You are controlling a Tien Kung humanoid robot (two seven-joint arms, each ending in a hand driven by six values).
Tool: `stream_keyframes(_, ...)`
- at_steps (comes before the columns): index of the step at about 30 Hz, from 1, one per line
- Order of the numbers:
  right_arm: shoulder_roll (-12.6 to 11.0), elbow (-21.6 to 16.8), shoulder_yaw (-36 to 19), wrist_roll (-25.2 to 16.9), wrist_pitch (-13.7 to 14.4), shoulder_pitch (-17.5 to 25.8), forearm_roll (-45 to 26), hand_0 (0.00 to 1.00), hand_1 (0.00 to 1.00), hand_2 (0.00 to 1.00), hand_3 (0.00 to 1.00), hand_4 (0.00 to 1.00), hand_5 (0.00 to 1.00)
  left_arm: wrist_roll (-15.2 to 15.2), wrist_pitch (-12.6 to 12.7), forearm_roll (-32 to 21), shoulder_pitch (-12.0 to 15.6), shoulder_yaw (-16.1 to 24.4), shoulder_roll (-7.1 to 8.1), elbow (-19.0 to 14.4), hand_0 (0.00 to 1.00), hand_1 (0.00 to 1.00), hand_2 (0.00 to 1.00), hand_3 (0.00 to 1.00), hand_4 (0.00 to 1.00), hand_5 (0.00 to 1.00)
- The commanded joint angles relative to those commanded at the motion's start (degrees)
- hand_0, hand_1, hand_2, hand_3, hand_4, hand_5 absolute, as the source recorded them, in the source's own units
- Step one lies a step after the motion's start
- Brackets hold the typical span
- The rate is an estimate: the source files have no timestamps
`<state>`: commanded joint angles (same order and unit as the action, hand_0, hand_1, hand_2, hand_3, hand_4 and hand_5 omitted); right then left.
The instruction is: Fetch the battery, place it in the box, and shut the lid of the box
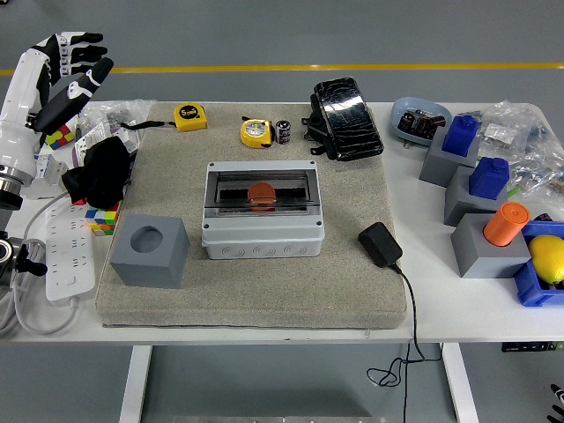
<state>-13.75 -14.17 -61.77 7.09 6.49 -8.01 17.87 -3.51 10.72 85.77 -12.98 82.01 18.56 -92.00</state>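
A white tabletop (458, 308) carries a beige mat (256, 291); beyond it lies grey floor with a yellow line (335, 66) across it. On the mat's middle sits the grey box (262, 211), its tinted lid shut over the orange battery (261, 193). A small dark cylinder stands near the mat's far edge, just beside a yellow tape measure (255, 132); its label is too small to read. A second tape (189, 115) shows the print 5m. The left hand (72, 70) hangs raised over the far left corner, fingers spread, holding nothing.
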Motion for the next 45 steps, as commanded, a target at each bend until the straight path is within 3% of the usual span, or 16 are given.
stream_keyframes(45,-0.01,-0.10,0.14,0.03,0.00,0.40,-0.03,0.631,0.665,0.662,0.544,0.958,0.466,0.56,-0.40,0.14,0.05,-0.01,0.30,-0.88,0.605,0.680,0.671,0.717,0.998,0.747)
